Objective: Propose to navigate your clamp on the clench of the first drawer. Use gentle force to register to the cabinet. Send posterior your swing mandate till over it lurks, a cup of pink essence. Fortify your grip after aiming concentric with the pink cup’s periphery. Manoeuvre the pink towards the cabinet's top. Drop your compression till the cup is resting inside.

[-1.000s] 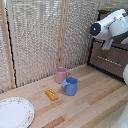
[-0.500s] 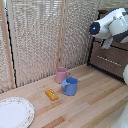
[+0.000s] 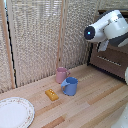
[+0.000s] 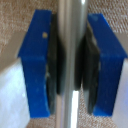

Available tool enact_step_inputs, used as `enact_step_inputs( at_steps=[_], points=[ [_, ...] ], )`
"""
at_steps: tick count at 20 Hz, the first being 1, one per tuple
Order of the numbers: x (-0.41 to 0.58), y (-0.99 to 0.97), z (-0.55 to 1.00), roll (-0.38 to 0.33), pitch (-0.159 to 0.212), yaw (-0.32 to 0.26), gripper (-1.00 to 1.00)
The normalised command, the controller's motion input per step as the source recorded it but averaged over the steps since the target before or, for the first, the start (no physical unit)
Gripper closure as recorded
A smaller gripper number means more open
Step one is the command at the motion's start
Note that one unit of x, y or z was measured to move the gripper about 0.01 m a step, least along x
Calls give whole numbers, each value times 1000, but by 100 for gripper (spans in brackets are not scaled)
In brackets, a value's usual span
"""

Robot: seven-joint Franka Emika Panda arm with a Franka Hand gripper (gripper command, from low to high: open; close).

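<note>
The claw point(image 4: 70, 65) pinches the silver handle point(image 4: 71, 30) of the brown cabinet point(image 3: 111, 56). The pink cup point(image 3: 61, 74) sits on the bench point(image 3: 95, 105), just behind the blue cup point(image 3: 70, 86), well apart from the cabinet.

Exterior view overlooks table point(image 3: 95, 107) obliquely; wrist view hugs fingers point(image 4: 37, 70) closely.

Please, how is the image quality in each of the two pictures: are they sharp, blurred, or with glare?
Exterior view: low-resolution and soft, with even light; the pink cup, blue cup and plate stay recognisable. Wrist view: very close and out of focus; the blue fingers of the end effector have fuzzy edges, and the silver handle between them shows a bright streak of glare.
</note>
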Motion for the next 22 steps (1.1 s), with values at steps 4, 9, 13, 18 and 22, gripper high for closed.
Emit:
enact_step_inputs(
  at_steps=[4,9,13,18,22],
  points=[
    [389,821,-43,-1,54,-29,100],
    [269,217,23,-33,82,-38,-100],
    [-29,55,22,-14,79,5,-100],
    [-27,229,295,84,31,62,-100],
    [1,556,345,157,10,-82,-100]
  ],
)
